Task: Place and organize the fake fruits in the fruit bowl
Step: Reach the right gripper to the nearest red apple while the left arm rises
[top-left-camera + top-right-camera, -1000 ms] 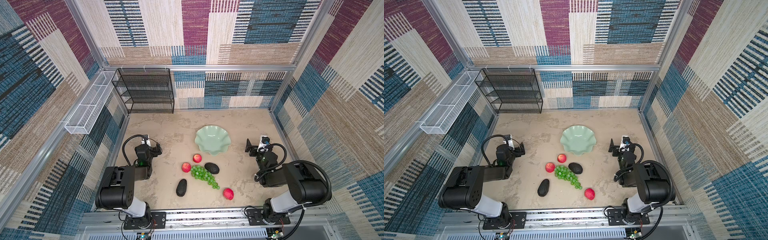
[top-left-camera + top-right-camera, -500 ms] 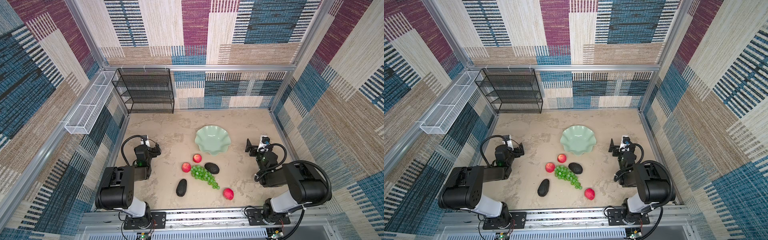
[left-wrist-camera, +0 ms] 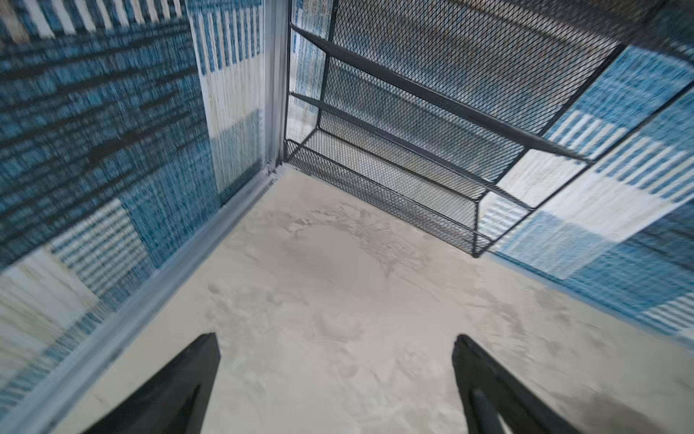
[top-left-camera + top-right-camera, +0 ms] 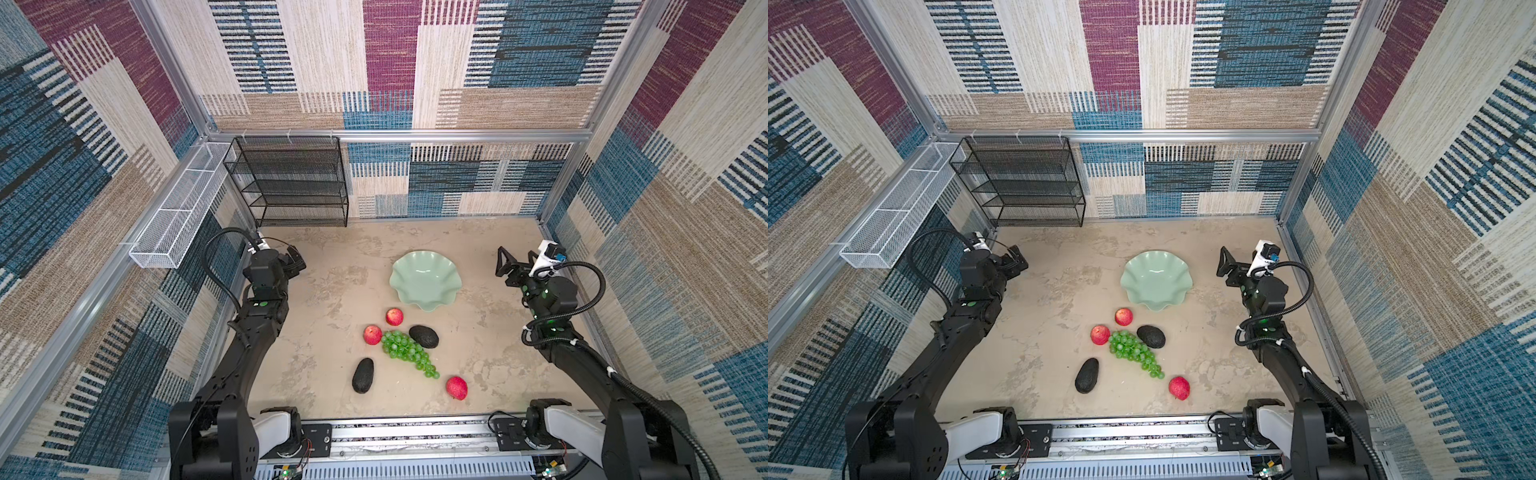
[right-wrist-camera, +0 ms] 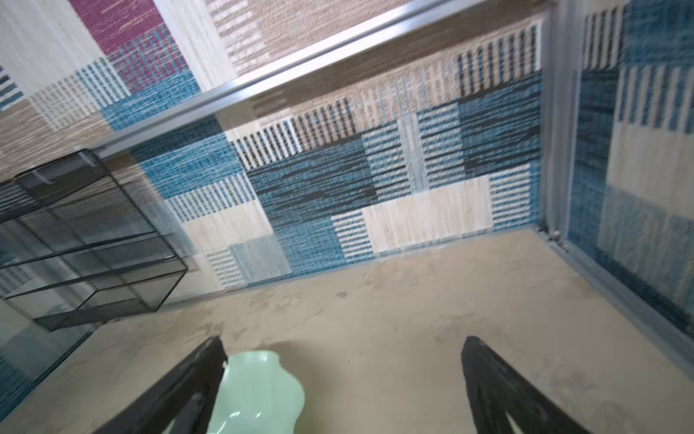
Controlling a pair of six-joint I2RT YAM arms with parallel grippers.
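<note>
The fruit bowl (image 4: 400, 270) (image 4: 1130, 272), pale mint green with a wavy rim, stands empty on the beige floor; its edge (image 5: 259, 390) shows by one right finger. In front of it lie three red apples (image 4: 394, 316) (image 4: 372, 335) (image 4: 456, 387), two dark avocados (image 4: 424, 336) (image 4: 363, 375) and a bunch of green grapes (image 4: 405, 353). My left gripper (image 4: 297, 262) (image 3: 335, 338) hangs open and empty at the left, far from the fruit. At the bowl's right, my right gripper (image 4: 513, 264) (image 5: 343, 340) is open and empty too.
A black mesh shelf rack (image 4: 291, 183) (image 3: 413, 124) stands against the back wall at the left. A white wire basket (image 4: 178, 216) hangs on the left wall. Patterned walls with metal rails close in the floor on three sides.
Both arms have risen and reached further toward the back wall, grippers still open. The fruits and the bowl have not moved.
</note>
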